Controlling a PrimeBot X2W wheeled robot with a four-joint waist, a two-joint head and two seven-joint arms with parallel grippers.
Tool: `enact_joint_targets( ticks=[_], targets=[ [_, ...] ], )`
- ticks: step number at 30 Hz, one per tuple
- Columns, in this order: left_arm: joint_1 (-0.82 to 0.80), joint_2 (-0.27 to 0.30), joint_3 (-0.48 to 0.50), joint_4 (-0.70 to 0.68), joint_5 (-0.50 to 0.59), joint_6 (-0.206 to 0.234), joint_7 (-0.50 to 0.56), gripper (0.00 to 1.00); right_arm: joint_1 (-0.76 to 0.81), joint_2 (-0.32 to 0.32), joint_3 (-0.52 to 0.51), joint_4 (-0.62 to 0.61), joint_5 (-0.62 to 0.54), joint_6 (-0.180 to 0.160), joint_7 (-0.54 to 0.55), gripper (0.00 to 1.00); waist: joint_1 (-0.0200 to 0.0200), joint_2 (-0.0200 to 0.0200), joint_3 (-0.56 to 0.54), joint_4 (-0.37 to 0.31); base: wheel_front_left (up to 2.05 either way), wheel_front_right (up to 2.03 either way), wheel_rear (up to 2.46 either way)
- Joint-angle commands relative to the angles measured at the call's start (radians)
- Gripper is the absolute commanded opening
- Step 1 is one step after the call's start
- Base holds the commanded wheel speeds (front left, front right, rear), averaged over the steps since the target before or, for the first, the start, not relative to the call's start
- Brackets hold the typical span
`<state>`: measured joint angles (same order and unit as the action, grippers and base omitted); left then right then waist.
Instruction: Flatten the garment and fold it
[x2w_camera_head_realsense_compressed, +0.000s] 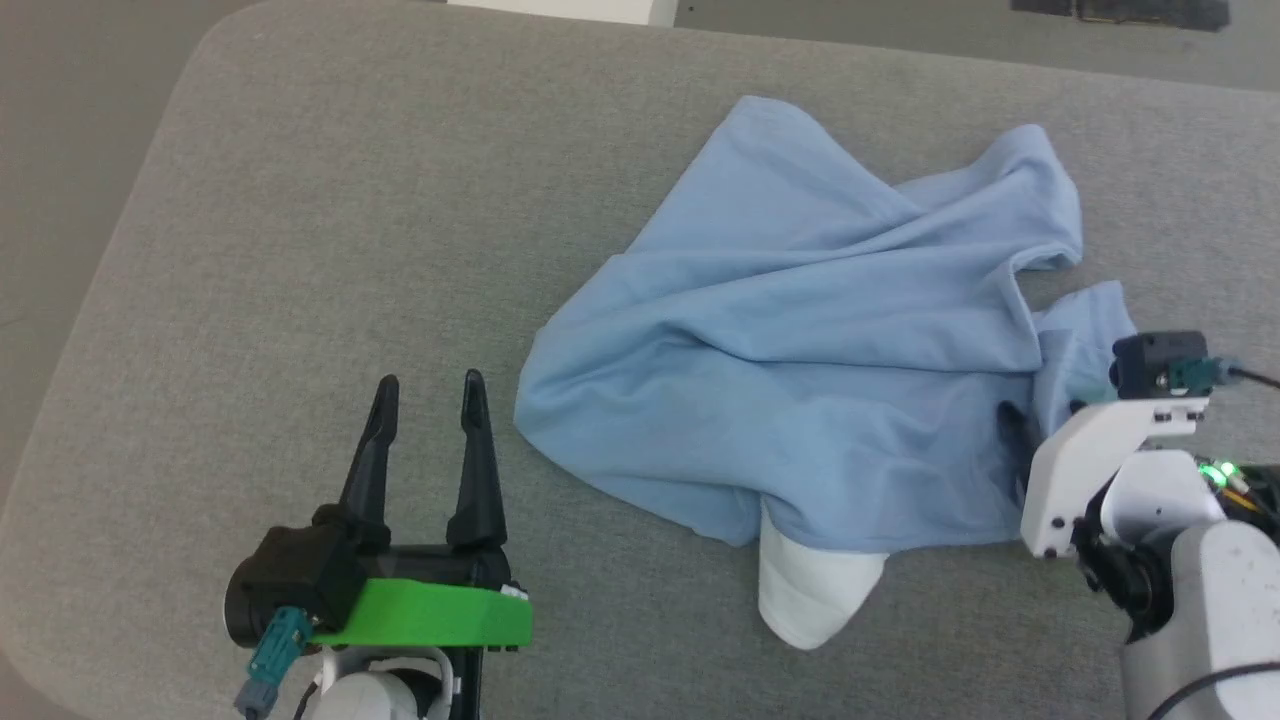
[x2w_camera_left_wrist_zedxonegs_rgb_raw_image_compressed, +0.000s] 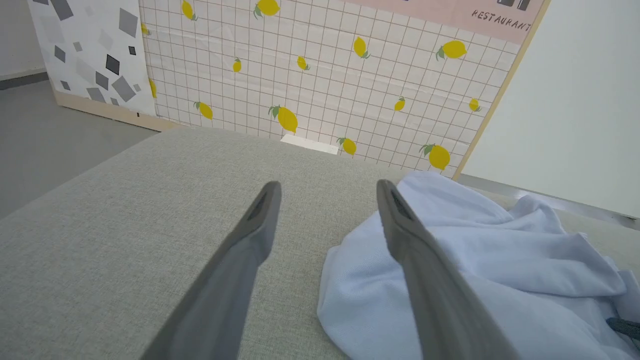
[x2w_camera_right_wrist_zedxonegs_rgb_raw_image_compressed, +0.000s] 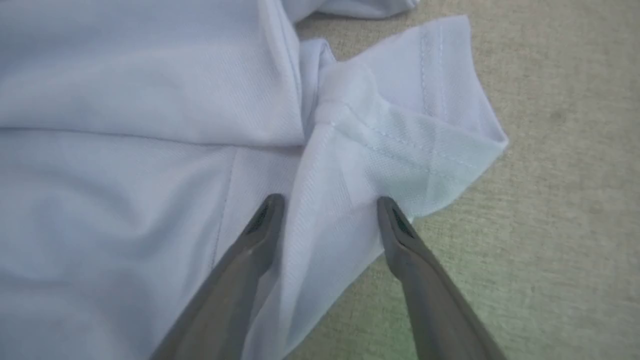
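The garment (x2w_camera_head_realsense_compressed: 800, 330) lies crumpled on the grey padded surface (x2w_camera_head_realsense_compressed: 300, 250), right of centre in the head view. Its blue cloth is bunched into long folds. A white inner part (x2w_camera_head_realsense_compressed: 815, 590) pokes out from under the lower edge, and how far it runs beneath the blue cannot be seen.

The left gripper (x2w_camera_head_realsense_compressed: 430, 380) sits at the lower left of that view with its two dark fingers apart and nothing between them, just beside the garment's left edge without touching it. In the left wrist view the same gripper (x2w_camera_left_wrist_zedxonegs_rgb_raw_image_compressed: 328, 185) points over bare grey fabric, and its right-hand finger crosses in front of the pale cloth (x2w_camera_left_wrist_zedxonegs_rgb_raw_image_compressed: 475, 260). A lemon-patterned panel (x2w_camera_left_wrist_zedxonegs_rgb_raw_image_compressed: 325, 75) stands behind, cut off at the top of the frame.

At the right edge of the head view, the right arm's white wrist housing (x2w_camera_head_realsense_compressed: 1090, 450) covers most of its fingers. The right wrist view shows the right gripper (x2w_camera_right_wrist_zedxonegs_rgb_raw_image_compressed: 330, 200) with its jaws spread, straddling a fold beside the hemmed sleeve (x2w_camera_right_wrist_zedxonegs_rgb_raw_image_compressed: 430, 115) and not clamped. Whether the tips press into the cloth is hard to tell.
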<state>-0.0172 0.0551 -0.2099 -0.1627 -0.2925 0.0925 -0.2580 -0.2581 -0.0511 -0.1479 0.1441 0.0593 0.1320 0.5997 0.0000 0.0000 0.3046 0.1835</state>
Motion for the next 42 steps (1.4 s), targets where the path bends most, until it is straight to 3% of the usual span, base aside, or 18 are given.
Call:
enact_joint_targets(
  ticks=[1,2,7,10,14,20,23,27,28,29,30,34,37,42],
  targets=[
    [-0.018,-0.005,-0.006,0.007,-0.007,0.004,-0.004,1.0,-0.023,0.001,-0.003,0.033,-0.011,-0.001,0.0,0.11,0.0,0.0,0.009,0.017,0.0,0.0,0.0],
    [-0.018,-0.005,-0.008,0.009,-0.008,0.005,-0.004,1.0,-0.033,0.001,-0.003,0.042,-0.012,-0.001,-0.01,0.0,0.0,0.0,0.008,0.018,0.0,0.0,0.0],
    [-0.014,-0.005,0.001,0.019,0.0,0.001,-0.004,1.0,-0.092,0.001,0.012,0.042,0.033,-0.001,-0.072,0.0,0.0,0.0,-0.014,-0.016,0.0,0.0,0.0],
    [-0.011,-0.005,0.005,0.025,0.008,-0.007,-0.004,1.0,-0.116,0.001,-0.033,0.003,0.059,-0.001,-0.092,0.0,0.0,0.0,-0.028,-0.042,0.0,0.0,0.0],
    [0.0,-0.005,0.011,0.032,0.016,-0.017,-0.004,1.0,-0.106,-0.002,-0.186,-0.087,0.033,-0.001,-0.1,0.0,0.0,0.0,-0.042,-0.074,0.0,0.0,0.0],
    [0.022,-0.005,0.014,0.04,0.016,-0.027,-0.004,1.0,0.036,-0.033,-0.476,-0.165,0.005,-0.001,-0.09,0.0,0.0,0.0,-0.042,-0.097,0.0,0.0,0.0],
    [0.028,-0.005,0.022,0.044,0.018,-0.032,-0.004,1.0,0.094,-0.023,-0.55,-0.141,0.007,-0.001,-0.109,0.0,0.0,0.0,-0.04,-0.107,0.0,0.0,0.0],
    [0.029,-0.005,0.03,0.054,0.025,-0.043,-0.004,1.0,0.124,-0.015,-0.576,-0.051,0.003,-0.001,-0.193,0.0,0.0,0.0,-0.037,-0.121,0.0,0.0,0.0],
    [0.028,-0.005,0.03,0.058,0.027,-0.045,-0.004,1.0,0.122,-0.013,-0.575,-0.025,-0.003,-0.001,-0.22,0.18,0.0,0.0,-0.039,-0.124,0.0,0.0,0.0],
    [0.028,-0.005,0.031,0.061,0.028,-0.046,-0.004,1.0,0.119,-0.012,-0.574,-0.005,-0.008,-0.001,-0.24,0.47,0.0,0.0,-0.04,-0.126,0.0,0.0,0.0],
    [0.027,-0.005,0.031,0.063,0.028,-0.047,-0.004,1.0,0.115,-0.01,-0.564,0.016,-0.013,-0.001,-0.261,1.0,0.0,0.0,-0.042,-0.127,0.0,0.0,0.0],
    [0.028,-0.005,0.036,0.07,0.025,-0.049,-0.004,1.0,0.094,-0.007,-0.517,0.032,0.019,-0.001,-0.28,1.0,0.0,0.0,-0.052,-0.13,0.0,0.0,0.0],
    [0.032,-0.005,0.039,0.07,0.02,-0.049,-0.004,1.0,0.096,-0.01,-0.473,-0.056,0.057,-0.001,-0.238,1.0,0.0,0.0,-0.062,-0.124,0.0,0.0,0.0],
    [0.044,-0.005,0.034,0.059,0.001,-0.036,-0.004,1.0,0.119,-0.025,-0.351,-0.418,0.155,-0.001,-0.071,1.0,0.0,0.0,-0.067,-0.109,0.0,0.0,0.0]
  ],
)
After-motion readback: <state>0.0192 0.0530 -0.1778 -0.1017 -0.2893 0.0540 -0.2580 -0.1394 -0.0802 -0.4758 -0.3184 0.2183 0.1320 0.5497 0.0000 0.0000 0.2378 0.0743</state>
